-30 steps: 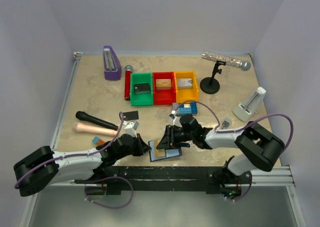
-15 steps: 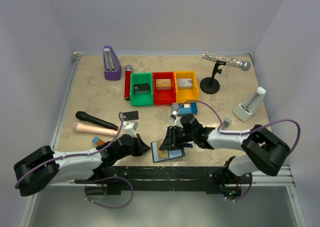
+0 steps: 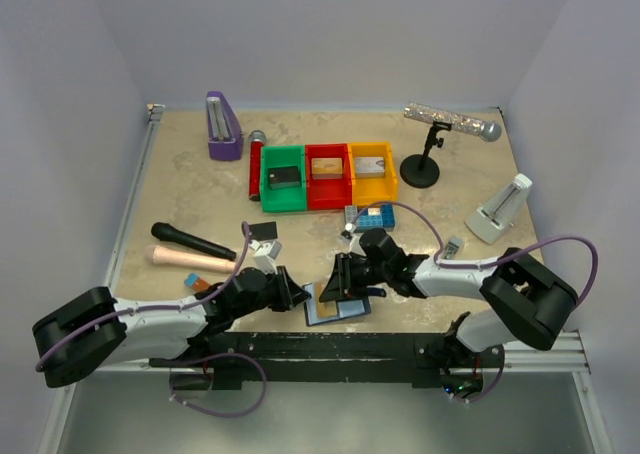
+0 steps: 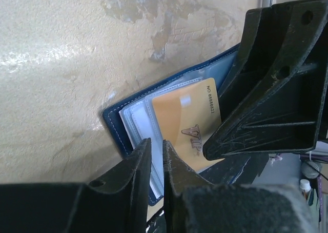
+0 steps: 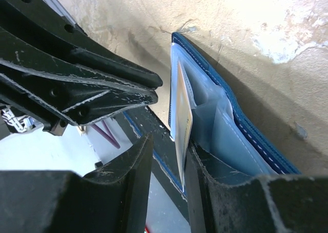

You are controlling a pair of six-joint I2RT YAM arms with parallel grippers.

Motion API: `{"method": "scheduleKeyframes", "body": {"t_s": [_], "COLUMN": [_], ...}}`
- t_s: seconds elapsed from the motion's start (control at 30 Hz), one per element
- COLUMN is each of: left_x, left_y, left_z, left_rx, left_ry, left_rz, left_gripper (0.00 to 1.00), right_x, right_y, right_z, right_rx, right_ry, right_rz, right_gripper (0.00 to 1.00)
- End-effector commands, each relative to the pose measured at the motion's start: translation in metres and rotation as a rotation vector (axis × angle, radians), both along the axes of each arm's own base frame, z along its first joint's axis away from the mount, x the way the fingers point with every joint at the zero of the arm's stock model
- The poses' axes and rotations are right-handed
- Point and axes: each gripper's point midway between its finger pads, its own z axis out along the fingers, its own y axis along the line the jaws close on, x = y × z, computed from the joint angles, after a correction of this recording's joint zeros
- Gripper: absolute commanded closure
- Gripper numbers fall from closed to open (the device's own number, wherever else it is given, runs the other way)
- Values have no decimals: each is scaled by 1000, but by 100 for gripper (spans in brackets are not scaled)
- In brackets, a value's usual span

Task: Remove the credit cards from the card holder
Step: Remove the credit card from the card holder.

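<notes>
The navy card holder (image 3: pixel 342 311) lies open near the table's front edge, between my two grippers. A gold-tan credit card (image 4: pixel 187 117) marked VIP sticks out of its pale blue-grey pockets (image 4: pixel 134 121). My left gripper (image 3: pixel 298 296) sits at the holder's left edge, its jaws (image 4: pixel 156 143) parted by a thin slit with nothing in it. My right gripper (image 3: pixel 336 288) stands over the holder (image 5: pixel 246 125), open. The gold card's edge (image 5: pixel 183 125) is between its jaws, resting against one finger (image 5: pixel 205 166), with a gap to the other.
Green (image 3: pixel 282 179), red (image 3: pixel 327 177) and yellow (image 3: pixel 371 174) bins stand mid-table, each with a card-like item inside. A blue studded plate (image 3: pixel 372 217), a black microphone (image 3: pixel 190 242), a loose black card (image 3: pixel 262 231), a microphone stand (image 3: pixel 420 169) and two metronomes (image 3: pixel 222 127) (image 3: pixel 500 212) surround them.
My left gripper has slid right up to the holder and its jaws have parted slightly. The holder has shifted a little. The right gripper has hardly moved.
</notes>
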Motion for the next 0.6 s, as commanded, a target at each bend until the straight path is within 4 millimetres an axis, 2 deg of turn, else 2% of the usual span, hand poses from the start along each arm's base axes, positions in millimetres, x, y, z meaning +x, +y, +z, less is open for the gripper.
{"method": "scheduleKeyframes", "body": {"t_s": [0.0,0.2,0.3,0.33,0.57], "left_x": [2,-2,-3,-4,-6], "left_y": [-18,-22,-20,-19,6], "left_z": [17,6,-1,-4,-41], "left_rx": [-86,-80,-69,-63,74], "left_ry": [-19,11,29,38,135], "left_rz": [-35,-55,-48,-42,46], "left_gripper": [83,89,97,100,100], "right_x": [11,10,9,9,7], "right_y": [13,13,12,12,7], "right_z": [16,15,14,14,12], "right_rx": [50,48,46,45,27], "right_ry": [-51,-49,-48,-47,-50], "right_rz": [1,3,4,4,3], "right_gripper": [66,66,66,66,66]}}
